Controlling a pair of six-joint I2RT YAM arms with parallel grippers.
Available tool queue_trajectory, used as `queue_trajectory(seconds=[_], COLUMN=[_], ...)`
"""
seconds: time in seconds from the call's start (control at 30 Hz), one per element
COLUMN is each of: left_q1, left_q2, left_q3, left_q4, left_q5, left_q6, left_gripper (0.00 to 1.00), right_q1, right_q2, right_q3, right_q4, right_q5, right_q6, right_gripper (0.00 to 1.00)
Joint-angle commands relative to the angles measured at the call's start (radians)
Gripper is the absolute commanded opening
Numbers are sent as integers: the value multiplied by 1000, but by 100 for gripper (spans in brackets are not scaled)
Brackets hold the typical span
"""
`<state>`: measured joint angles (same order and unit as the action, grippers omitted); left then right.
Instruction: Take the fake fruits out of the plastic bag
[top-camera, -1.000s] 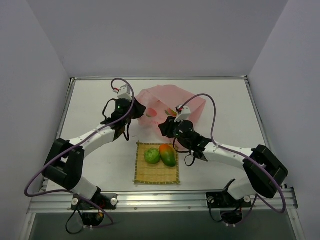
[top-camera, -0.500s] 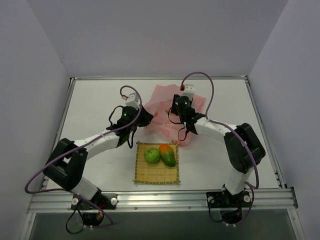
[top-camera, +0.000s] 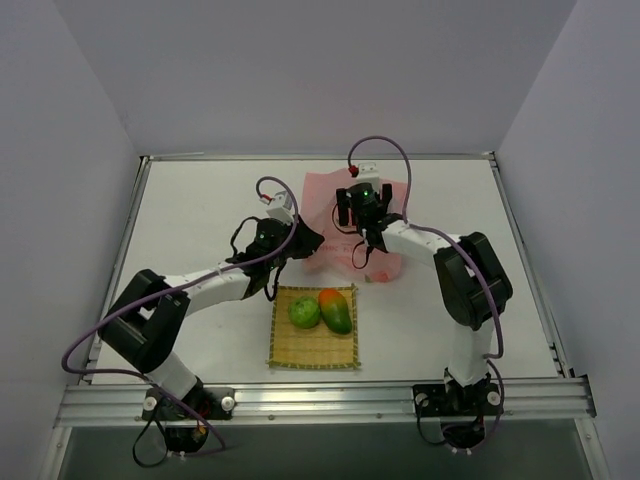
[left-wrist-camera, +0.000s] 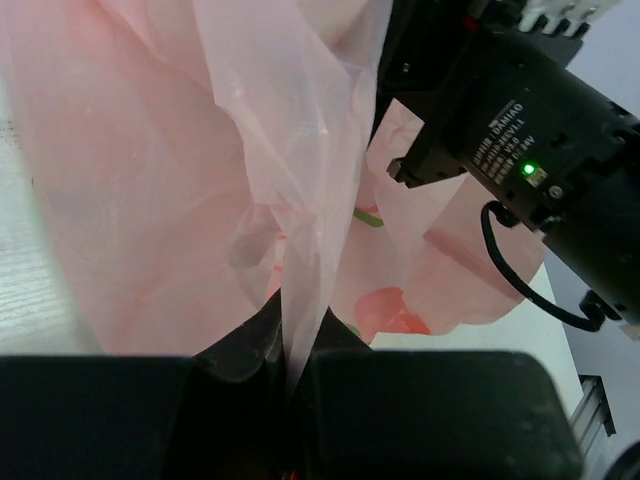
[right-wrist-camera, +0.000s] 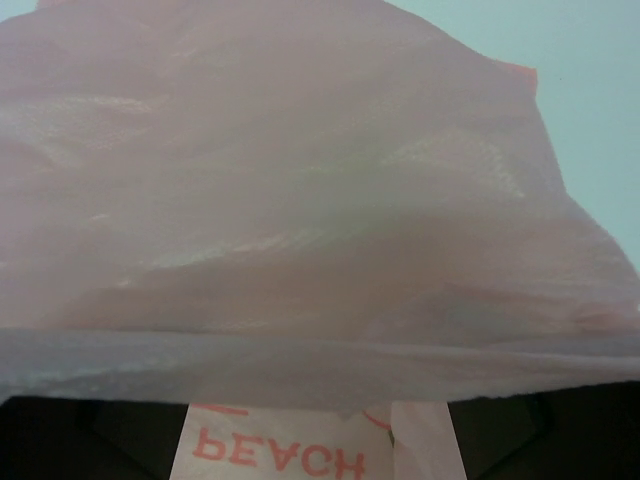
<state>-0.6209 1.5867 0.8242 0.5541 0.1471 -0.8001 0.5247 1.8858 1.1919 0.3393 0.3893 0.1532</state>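
The pink plastic bag (top-camera: 322, 200) lies crumpled at the back middle of the table. My left gripper (top-camera: 308, 243) is at its left edge, shut on a fold of the bag (left-wrist-camera: 200, 150) that runs down between the closed fingers (left-wrist-camera: 290, 375). My right gripper (top-camera: 363, 208) hovers over the bag's top, open. In the right wrist view the bag (right-wrist-camera: 300, 200) fills the frame, with the word PEACH showing between the spread dark fingers (right-wrist-camera: 560, 440). Two fake fruits sit outside the bag: a round green one (top-camera: 304, 312) and a green-and-red mango (top-camera: 336, 309).
Both fruits rest on a square yellow bamboo mat (top-camera: 312, 350) in front of the bag. The right arm's upper link (top-camera: 470, 285) stands to the right of the mat. The table's metal rim (top-camera: 320, 157) runs along the back.
The right arm swung from beside the mat back over the bag and its jaws opened wide. The left gripper shifted right, still pinching the bag.
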Motion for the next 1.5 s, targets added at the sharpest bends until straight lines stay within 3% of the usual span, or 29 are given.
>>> queue_trajectory(seconds=[0.0,0.4,0.67,0.93,1.03,1.13,1.17,1.27,1.47], left_q1=[-2,-33,-31,-31,-30,-30,-30,-28,-22], left_q2=[-5,9,41,58,52,47,47,48,73], left_q3=[15,1,-7,3,13,19,20,27,94], left_q4=[81,99,87,57,33,20,18,6,13], left_q5=[29,52,74,71,52,43,39,23,11], left_q6=[-24,-40,-48,-44,-34,-33,-31,-28,-24], left_gripper=[2,2,2,2,2,2,2,2,2], right_q1=[-61,-156,-229,-259,-278,-287,-287,-285,-256], right_q2=[32,303,450,559,590,602,599,559,389], right_q3=[69,334,438,515,541,545,535,456,226], right_q4=[-33,6,240,415,472,546,569,655,629], right_q5=[-27,-171,-441,-498,-567,-599,-602,-619,-636], right_q6=[-37,-70,20,135,203,247,261,304,313], right_gripper=[86,100,100,100,93,73,55,38,36])
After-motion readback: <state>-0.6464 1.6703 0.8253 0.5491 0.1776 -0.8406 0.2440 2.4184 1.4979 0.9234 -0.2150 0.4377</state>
